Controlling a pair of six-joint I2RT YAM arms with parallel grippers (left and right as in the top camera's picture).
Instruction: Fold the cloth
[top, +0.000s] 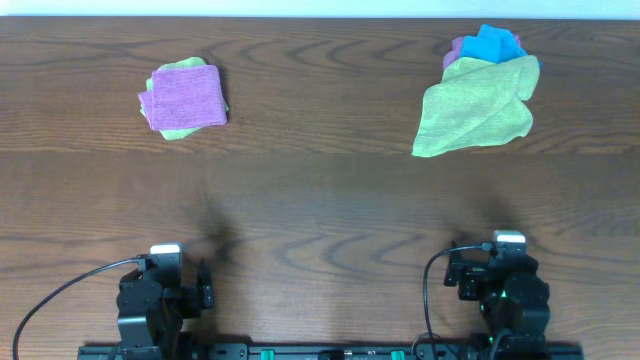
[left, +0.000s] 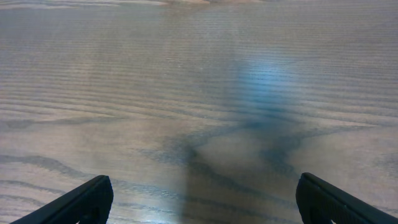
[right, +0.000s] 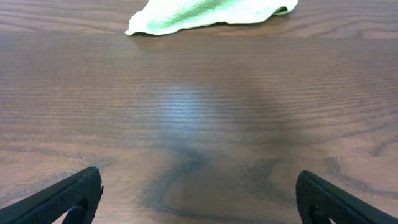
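On the brown wooden desk (top: 320, 200) two groups of cloth are seen, both on the far side and well apart from each other. At the far right a loose green cloth (top: 475, 115) is spread in an uneven, wrinkled shape, with one corner pointing toward the near left. Behind it, partly covered by its far edge, a blue cloth (top: 497, 43) and a small purple cloth (top: 455, 48) are crumpled together. At the far left a folded purple cloth (top: 186, 95) is laid in a neat square on top of a folded green cloth (top: 178, 132), of which only narrow edges are visible on the far and near sides. The left arm (top: 155, 295) and the right arm (top: 505, 290) are placed at the near edge of the desk, far from every cloth. In the left wrist view the two dark fingertips (left: 93, 199) are seen in the lower corners, so the jaws are wide apart and nothing is held between them; only bare wood is seen ahead. In the right wrist view the fingertips (right: 68, 196) are spread in the same way, the jaws wide and holding nothing, and the near edge of the loose green cloth (right: 205, 14) is visible at the top of the picture.
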